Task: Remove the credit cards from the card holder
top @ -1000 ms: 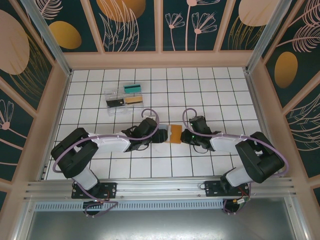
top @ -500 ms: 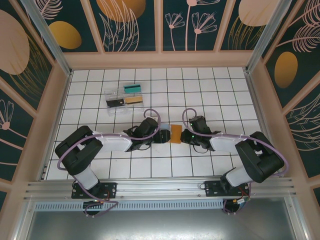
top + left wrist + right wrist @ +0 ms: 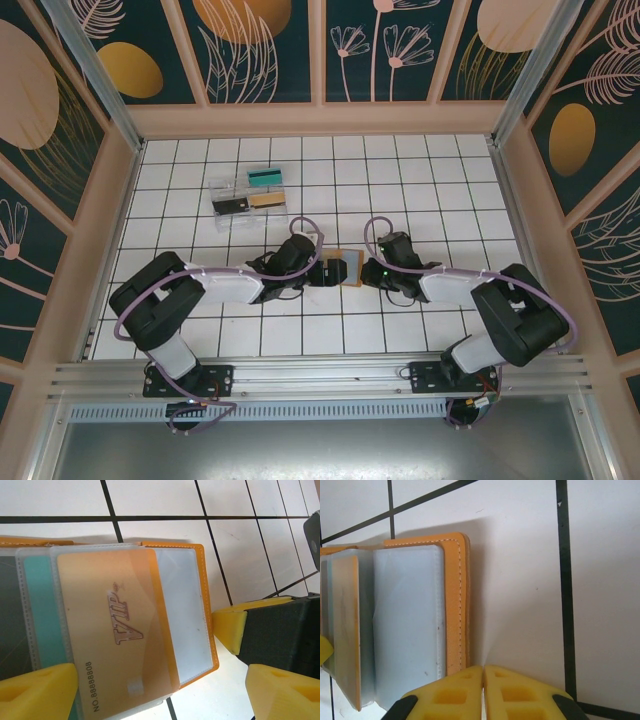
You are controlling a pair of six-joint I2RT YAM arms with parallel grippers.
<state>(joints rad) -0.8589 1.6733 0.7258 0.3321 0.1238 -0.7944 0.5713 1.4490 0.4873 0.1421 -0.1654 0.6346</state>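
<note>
The left tool point(image 3: 160, 694) is spread wide astride the gold card point(image 3: 115, 630) in the open card holder point(image 3: 455, 605) on the worktop point(image 3: 160, 500). The right tool point(image 3: 483, 690), pressed together, is set against the holder's edge. The grasp is judged to be in hand: the card must next be pinched and drawn out.

Orange card holder point(image 3: 341, 268) lies open and flat on counter point(image 3: 420, 190), clear sleeves up. Gold VIP card point(image 3: 115, 635) overlaps teal card point(image 3: 42, 610).

Probably a robot test cell: gridded white table point(image 3: 430, 170), floral-printed wall panels point(image 3: 260, 50), aluminium frame rails point(image 3: 320, 376).
</note>
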